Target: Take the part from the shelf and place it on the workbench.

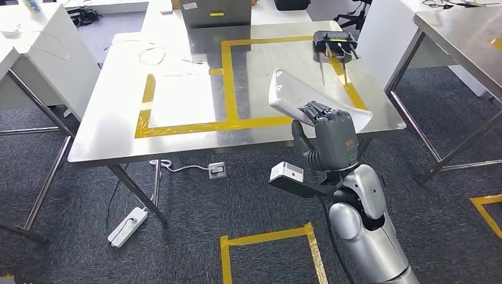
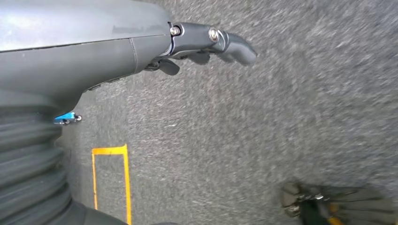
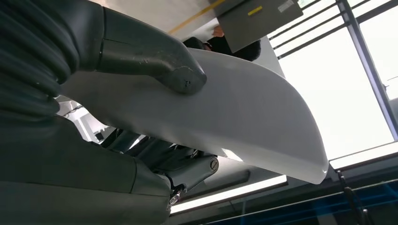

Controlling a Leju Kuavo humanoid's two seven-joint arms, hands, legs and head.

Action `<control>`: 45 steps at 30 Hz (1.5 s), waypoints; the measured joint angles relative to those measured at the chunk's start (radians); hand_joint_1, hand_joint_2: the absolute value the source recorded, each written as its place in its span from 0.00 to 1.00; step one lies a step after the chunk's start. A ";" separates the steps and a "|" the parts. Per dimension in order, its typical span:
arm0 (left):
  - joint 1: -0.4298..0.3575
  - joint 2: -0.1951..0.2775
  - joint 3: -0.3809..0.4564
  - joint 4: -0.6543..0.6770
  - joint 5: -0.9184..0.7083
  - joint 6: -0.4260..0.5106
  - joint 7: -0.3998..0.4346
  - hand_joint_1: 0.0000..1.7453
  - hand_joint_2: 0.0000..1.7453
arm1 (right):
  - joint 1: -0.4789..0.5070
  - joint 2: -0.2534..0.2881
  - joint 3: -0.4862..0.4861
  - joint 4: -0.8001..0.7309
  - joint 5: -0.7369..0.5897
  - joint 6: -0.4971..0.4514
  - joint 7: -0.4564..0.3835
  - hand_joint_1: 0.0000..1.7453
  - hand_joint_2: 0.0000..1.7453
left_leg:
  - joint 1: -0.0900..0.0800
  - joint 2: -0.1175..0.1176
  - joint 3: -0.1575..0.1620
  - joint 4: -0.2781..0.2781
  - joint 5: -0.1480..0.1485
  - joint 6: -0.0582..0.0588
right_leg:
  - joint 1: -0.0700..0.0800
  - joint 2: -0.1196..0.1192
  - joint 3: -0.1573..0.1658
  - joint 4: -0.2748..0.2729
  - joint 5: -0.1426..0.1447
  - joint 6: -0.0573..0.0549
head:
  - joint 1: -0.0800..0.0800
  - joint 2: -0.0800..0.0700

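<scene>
The right robot hand (image 1: 331,127) grips the white part (image 1: 296,94) above the workbench (image 1: 118,136); no writing readable.

Grey carpet (image 1: 195,201), yellow floor tape (image 1: 269,238), steel tables, bright windows (image 3: 338,89).

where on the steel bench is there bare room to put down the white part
The yellow-taped square on the workbench is bare inside, between the left taped rectangle and the black device. That rectangle is bare too. The far right corner is crowded by the device. Thin cables lie far left. The right hand holds the white part.
</scene>
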 joint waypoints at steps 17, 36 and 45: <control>-0.024 0.007 0.000 -0.006 -0.043 -0.009 0.017 0.00 1.00 | -0.115 -0.001 -0.005 0.158 -0.004 0.077 0.061 1.00 1.00 | 0.008 -0.009 0.175 0.121 -0.148 -0.045 | -0.019 -0.011 -0.192 -0.052 0.146 -0.020 | 0.004 0.000; -0.078 0.012 -0.004 -0.006 -0.076 -0.069 0.033 0.00 1.00 | -0.727 0.012 -0.017 1.130 0.118 0.190 0.285 0.50 0.50 | 0.004 -0.012 0.008 -0.014 0.009 0.021 | -0.009 -0.003 -0.216 0.211 -0.083 0.024 | 0.005 0.000; -0.065 0.010 -0.003 -0.004 -0.056 -0.057 0.041 0.00 0.00 | -0.762 0.026 -0.017 1.223 0.146 0.214 0.293 0.00 0.00 | -0.004 -0.021 0.030 -0.010 -0.018 0.010 | -0.003 -0.003 -0.152 -0.067 0.113 0.005 | 0.004 0.000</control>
